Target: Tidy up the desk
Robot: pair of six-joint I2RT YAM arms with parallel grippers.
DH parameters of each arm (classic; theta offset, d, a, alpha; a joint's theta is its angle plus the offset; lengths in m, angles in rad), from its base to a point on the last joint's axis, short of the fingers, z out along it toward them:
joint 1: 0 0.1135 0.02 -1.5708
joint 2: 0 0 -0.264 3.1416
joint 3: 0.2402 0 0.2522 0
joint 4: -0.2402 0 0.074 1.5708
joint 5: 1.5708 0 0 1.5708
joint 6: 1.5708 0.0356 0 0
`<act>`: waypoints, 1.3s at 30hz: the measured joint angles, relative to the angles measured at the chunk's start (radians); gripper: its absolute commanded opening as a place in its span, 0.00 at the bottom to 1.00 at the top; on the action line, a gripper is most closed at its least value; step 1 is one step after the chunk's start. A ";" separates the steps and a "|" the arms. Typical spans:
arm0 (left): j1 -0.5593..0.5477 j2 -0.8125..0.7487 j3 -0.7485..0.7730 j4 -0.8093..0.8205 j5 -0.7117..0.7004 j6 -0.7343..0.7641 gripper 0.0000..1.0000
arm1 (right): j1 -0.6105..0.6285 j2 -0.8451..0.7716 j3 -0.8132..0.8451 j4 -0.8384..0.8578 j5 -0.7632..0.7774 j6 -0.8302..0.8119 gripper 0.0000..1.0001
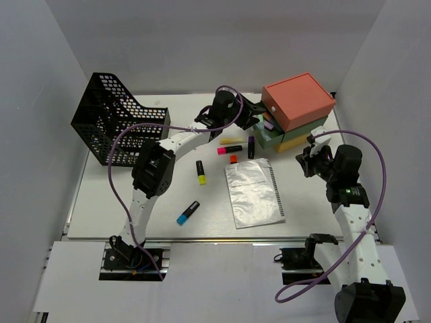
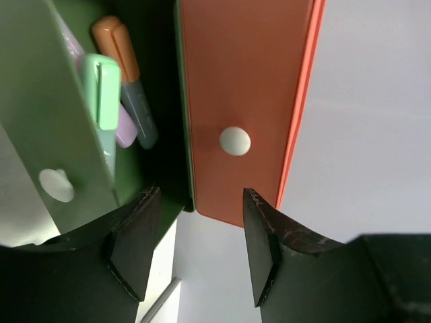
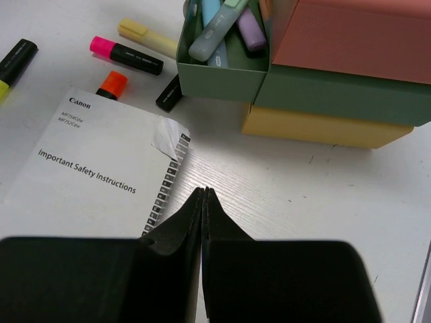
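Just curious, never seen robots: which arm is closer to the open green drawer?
Left. Its open fingers sit right at the green drawer; the right arm's shut fingers hover farther off, above the desk beside the booklet.

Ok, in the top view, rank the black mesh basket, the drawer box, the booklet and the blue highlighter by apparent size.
1. black mesh basket
2. drawer box (taller, so nearer the camera)
3. booklet
4. blue highlighter

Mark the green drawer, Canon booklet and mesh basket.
green drawer (image 3: pixel 222 81): right wrist view, front wall.
Canon booklet (image 3: pixel 87 188): right wrist view, cover.
mesh basket (image 1: pixel 108 108): top external view, side wall.
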 measured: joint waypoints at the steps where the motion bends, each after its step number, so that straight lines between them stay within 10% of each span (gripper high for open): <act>1: 0.000 0.000 0.000 -0.001 0.005 0.003 0.59 | 0.000 0.000 0.000 0.000 0.000 0.000 0.00; 4: 0.000 0.000 0.014 0.001 0.021 0.042 0.56 | -0.001 0.000 0.000 0.000 -0.006 -0.004 0.00; 8: 0.006 -0.023 0.035 -0.026 0.032 0.191 0.26 | -0.005 -0.003 0.000 -0.003 -0.049 -0.031 0.00; 11: 0.015 -0.113 -0.049 -0.026 0.048 0.369 0.19 | -0.006 -0.014 -0.001 -0.011 -0.101 -0.064 0.42; 14: 0.031 -0.274 -0.210 -0.019 0.069 0.626 0.19 | -0.006 -0.017 -0.002 -0.026 -0.157 -0.110 0.61; 18: 0.050 -0.425 -0.294 -0.080 0.112 1.064 0.23 | -0.006 -0.016 -0.004 -0.060 -0.216 -0.181 0.53; 24: 0.052 -0.388 -0.239 -0.268 0.119 1.596 0.35 | -0.006 -0.024 -0.039 -0.089 -0.300 -0.294 0.11; 39: 0.058 0.006 -0.029 -0.497 0.069 2.042 0.54 | -0.006 -0.052 -0.076 -0.100 -0.338 -0.385 0.32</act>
